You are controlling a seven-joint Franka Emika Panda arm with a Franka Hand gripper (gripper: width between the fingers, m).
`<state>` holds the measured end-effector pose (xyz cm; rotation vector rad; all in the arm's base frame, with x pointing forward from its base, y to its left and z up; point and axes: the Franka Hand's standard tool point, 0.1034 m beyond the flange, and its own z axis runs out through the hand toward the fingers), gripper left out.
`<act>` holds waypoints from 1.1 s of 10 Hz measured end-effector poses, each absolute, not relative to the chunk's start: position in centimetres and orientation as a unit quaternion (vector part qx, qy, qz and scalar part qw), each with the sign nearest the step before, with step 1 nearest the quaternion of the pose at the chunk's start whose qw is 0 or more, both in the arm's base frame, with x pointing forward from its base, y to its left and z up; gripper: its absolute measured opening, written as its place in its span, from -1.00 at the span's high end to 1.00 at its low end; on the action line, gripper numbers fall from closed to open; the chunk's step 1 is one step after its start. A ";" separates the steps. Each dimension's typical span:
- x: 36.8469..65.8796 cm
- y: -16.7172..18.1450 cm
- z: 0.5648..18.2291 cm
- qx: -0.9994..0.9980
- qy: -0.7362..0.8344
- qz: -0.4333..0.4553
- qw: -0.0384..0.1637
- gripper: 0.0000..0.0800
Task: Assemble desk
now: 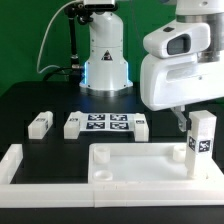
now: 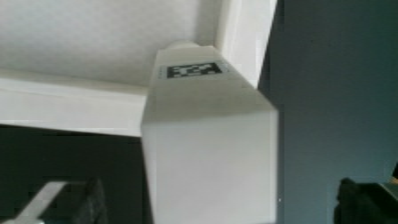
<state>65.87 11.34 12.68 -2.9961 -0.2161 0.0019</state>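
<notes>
Tool (image 2: 210,198) released, jaws wide, nothing grasped. Upright leg block (image 1: 201,140) directly ahead of tool, in line between jaws, at corner of tabletop panel (image 1: 130,162). We advise: centre jaws on leg's flat sides, descend straight, clench squarely, avoid tilting leg.

Flat white rimmed tabletop (image 1: 140,168), one tagged leg block (image 1: 202,140) upright at its corner, three other leg blocks (image 1: 40,123) (image 1: 75,125) (image 1: 140,126) loose behind.

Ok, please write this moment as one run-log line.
gripper: open, empty | leg: upright at tabletop corner | other legs: lying loose
</notes>
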 end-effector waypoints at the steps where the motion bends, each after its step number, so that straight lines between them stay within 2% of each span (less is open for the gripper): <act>1: 65.9 11.4 12.7 -0.995 -0.068 0.001 0.069 -0.62; 3: 65.9 11.4 12.6 -0.996 -0.057 0.001 0.070 0.01; 4: 65.9 11.4 12.7 -0.997 -0.009 0.004 0.071 0.27; 6: 66.1 11.2 12.6 -0.997 0.044 0.002 0.071 0.27; 8: 66.2 10.4 12.6 -0.984 0.157 -0.032 0.076 0.27; 11: 65.5 9.8 12.5 -0.920 0.380 -0.032 0.088 0.26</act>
